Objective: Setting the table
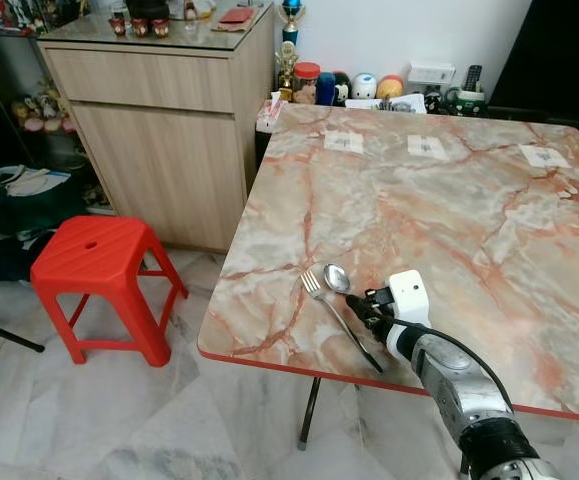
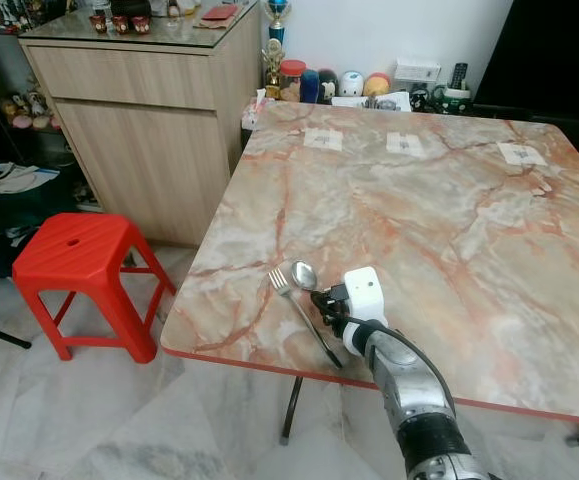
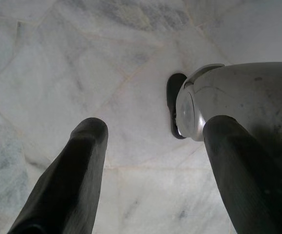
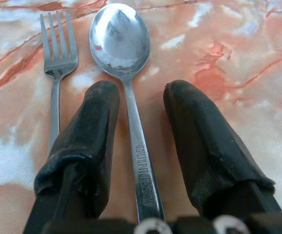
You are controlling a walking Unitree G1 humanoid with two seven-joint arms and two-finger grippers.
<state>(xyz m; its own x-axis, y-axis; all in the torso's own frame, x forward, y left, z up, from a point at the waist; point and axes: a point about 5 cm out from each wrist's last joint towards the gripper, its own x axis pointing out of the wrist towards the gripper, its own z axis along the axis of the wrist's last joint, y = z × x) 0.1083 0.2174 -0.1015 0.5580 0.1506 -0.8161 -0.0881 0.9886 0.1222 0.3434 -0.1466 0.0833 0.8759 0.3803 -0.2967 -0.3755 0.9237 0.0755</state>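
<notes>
A spoon and a fork lie side by side on the marbled bench, close to its near edge and toward its near left corner. Their long axes run nearly parallel, at a slant to the bench's front edge: the bowl and the tines point away from the robot and slightly to its left, while the handles trail back toward the red-trimmed rim. The fork lies on the robot's left of the spoon, just beside it.

The right gripper is low over the spoon, its jaws parted with one black finger on either side of the handle; the left finger sits over the narrow gap between fork and spoon. The jaws have closed on nothing, and the handle, stamped GUINNESS, runs free between them.

Beyond the cutlery the bench is bare marble up to three small white paper squares near the far side. A red plastic stool stands on the floor off the bench's left edge, before a wooden cabinet.

The left gripper hangs idle over the pale marble floor, jaws wide apart and empty.
</notes>
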